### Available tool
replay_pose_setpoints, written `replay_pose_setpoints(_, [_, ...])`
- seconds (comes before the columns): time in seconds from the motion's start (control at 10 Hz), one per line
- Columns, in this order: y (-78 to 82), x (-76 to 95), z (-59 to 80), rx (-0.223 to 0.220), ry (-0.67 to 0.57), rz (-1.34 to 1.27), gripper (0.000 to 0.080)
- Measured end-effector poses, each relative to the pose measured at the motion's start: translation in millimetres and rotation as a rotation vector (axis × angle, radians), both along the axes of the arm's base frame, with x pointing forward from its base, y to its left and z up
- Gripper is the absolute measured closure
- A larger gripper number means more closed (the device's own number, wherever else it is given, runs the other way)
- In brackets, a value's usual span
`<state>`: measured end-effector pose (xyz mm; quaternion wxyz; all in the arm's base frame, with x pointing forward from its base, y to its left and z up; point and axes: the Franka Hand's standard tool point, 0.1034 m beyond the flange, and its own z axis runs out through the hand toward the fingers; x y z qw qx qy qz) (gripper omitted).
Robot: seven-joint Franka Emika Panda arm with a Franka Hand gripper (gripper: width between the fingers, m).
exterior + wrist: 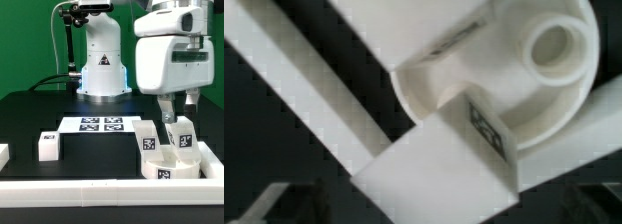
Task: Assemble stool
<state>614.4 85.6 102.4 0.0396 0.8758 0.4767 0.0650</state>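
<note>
Exterior view, pincer (177,112): hangs at the right of the frame, fingers spread wide, nothing gripped.
Exterior view, seat (170,171): round white disc lying flat at the lower right, in the corner formed by the white rail (80,190).
Exterior view, near leg (183,137): stands on the seat just under the pincer.
Exterior view, second leg (149,141): stands at the seat's edge, toward the exterior view's left.
Exterior view, loose leg (47,147): alone on the black counter (30,115) at the lower left, well apart from the seat.
Exterior view, marker board (100,124): flat at the centre, in front of the arm's base.
Wrist view, seat (535,100): fills much of the picture, with one round socket (553,45) empty.
Wrist view, near leg (438,165): blocky and tagged, close to the camera, resting against the seat.
Step, judged: fitting legs to the seat.
Next move, judged: lower the pincer squarely over the near leg, then close on its flat sides.
</note>
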Motion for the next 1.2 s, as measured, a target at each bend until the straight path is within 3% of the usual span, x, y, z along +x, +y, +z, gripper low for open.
replay_pose_setpoints(0.5, [-7.0, 1.5, -2.1, -0.115, 0.019, 0.351, 0.0150])
replay_pose_setpoints(0.9, [5.3, 9.8, -7.4, -0.232, 0.037, 0.655, 0.0150])
replay_pose_setpoints(1.2, [3.7, 10.0, -10.9, -0.230, 0.042, 0.630, 0.0165])
